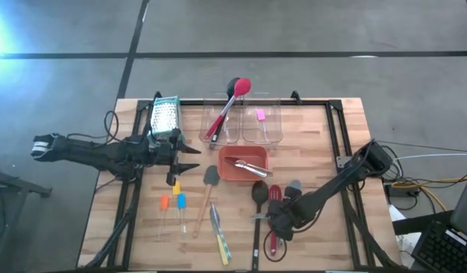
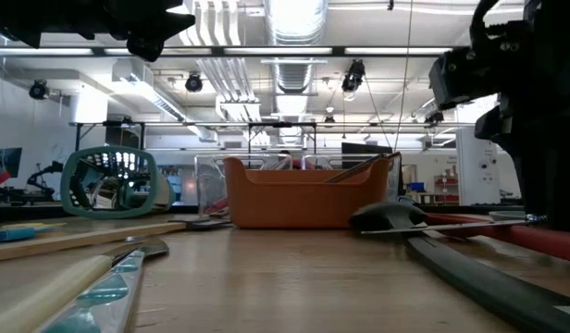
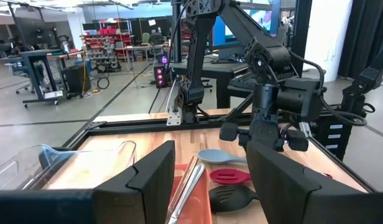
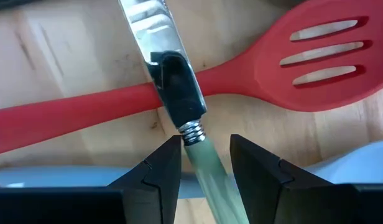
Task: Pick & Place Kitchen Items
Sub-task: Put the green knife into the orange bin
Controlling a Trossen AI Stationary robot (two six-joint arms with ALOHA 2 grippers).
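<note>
My right gripper [image 1: 273, 220] [image 4: 205, 146] stands low over the table's near right part, its fingers closing around a knife [image 4: 173, 68] with a steel blade and a pale green handle. The blade lies across the handle of a red slotted spoon [image 4: 316, 50] [image 1: 275, 195]. My left gripper [image 1: 189, 157] is open and empty, raised beside the metal grater [image 1: 165, 115]. A black spoon [image 1: 259, 191], a grey spoon [image 1: 294, 186], a grey spatula [image 1: 211, 177], a green-yellow tool [image 1: 220, 236] and small orange [image 1: 164, 202], yellow [image 1: 176, 186] and blue [image 1: 181, 201] pieces lie on the table. My right gripper is about to pinch the knife's pale green handle [image 4: 203, 163] between its two fingers, just behind the metal collar. The fingers come from above, pointing down, and lie across the knife. The blade rests over the red spoon's handle [image 4: 86, 106]; the knife is not yet lifted.
An orange tray [image 1: 226, 171] holding a metal tool stands mid-table. Two clear tubs [image 1: 222, 125] [image 1: 262, 125] stand behind it, one with a red spoon [image 1: 239, 86], one with a pink piece [image 1: 260, 115]. Bare wood lies at the near left corner.
</note>
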